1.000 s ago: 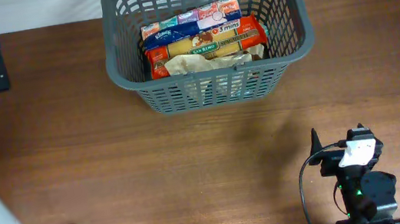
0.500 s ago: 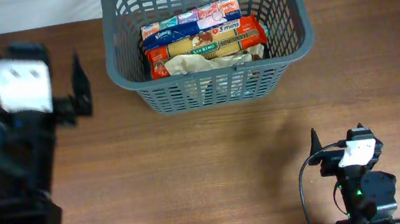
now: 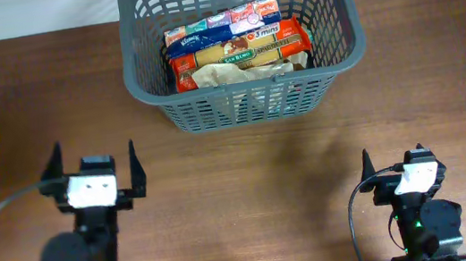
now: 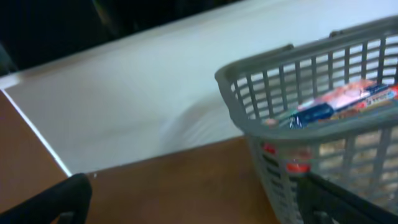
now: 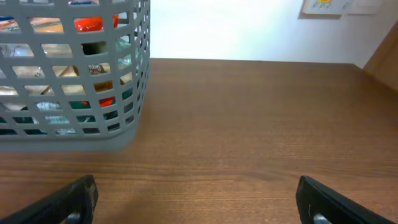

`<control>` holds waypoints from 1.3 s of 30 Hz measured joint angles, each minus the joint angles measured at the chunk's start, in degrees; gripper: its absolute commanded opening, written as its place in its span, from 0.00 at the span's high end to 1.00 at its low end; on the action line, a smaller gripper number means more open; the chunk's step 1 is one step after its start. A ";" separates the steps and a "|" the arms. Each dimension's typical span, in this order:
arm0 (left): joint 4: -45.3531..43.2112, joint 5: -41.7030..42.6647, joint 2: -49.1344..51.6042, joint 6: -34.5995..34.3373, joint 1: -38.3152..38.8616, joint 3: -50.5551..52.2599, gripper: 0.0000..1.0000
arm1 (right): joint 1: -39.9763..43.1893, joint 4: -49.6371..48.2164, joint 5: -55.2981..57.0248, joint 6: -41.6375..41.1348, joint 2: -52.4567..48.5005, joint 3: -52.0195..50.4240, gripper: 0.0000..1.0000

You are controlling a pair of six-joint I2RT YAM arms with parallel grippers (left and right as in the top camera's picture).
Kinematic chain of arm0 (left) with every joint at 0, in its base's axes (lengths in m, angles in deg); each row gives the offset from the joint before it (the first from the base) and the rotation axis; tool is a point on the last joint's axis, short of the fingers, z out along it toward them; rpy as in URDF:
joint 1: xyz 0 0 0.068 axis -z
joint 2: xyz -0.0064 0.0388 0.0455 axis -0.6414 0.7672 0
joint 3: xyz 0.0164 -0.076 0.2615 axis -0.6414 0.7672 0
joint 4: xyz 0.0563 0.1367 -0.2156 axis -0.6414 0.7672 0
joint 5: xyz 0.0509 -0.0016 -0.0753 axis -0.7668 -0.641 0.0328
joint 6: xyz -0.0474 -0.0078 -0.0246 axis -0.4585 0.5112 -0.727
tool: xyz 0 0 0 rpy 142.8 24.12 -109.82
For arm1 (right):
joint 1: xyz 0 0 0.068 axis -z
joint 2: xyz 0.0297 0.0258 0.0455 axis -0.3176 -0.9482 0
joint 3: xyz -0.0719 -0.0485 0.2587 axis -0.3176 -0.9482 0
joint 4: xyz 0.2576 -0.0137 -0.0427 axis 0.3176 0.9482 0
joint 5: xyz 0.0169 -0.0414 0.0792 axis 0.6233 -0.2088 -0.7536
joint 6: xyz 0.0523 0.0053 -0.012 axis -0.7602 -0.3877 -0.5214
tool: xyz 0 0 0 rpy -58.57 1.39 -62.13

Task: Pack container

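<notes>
The dark grey slotted basket (image 3: 246, 103) stands at the back middle of the wooden table. It holds a red pasta packet (image 3: 241, 53), a blue tissue pack (image 3: 194, 38) and other small packets. My left gripper (image 3: 94, 162) is open and empty at the front left, well short of the basket. My right gripper (image 3: 395, 160) is open and empty at the front right. The basket shows at the right of the left wrist view (image 4: 280, 81) and at the left of the right wrist view (image 5: 74, 87). Bare wood lies between both pairs of fingers (image 4: 202, 211) (image 5: 199, 205).
The brown table (image 3: 250, 191) reaches a white wall (image 4: 137, 99) behind the basket. No loose groceries show on the table top.
My left arm has swung from the far left edge, where it was blurred, down to the front left with its fingers open. The right arm and basket have not moved.
</notes>
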 measured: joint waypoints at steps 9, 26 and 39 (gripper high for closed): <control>-15.74 0.02 -14.03 0.02 0.00 21.24 0.01 | 0.00 0.00 -0.02 0.02 0.11 -0.02 0.01; -15.93 0.02 -24.06 0.02 -3.65 28.35 0.01 | 0.00 0.00 -0.02 0.04 0.11 -0.02 0.01; 0.55 0.02 -24.04 0.02 -3.63 28.61 0.01 | 0.00 0.00 -0.02 0.02 0.11 -0.04 0.01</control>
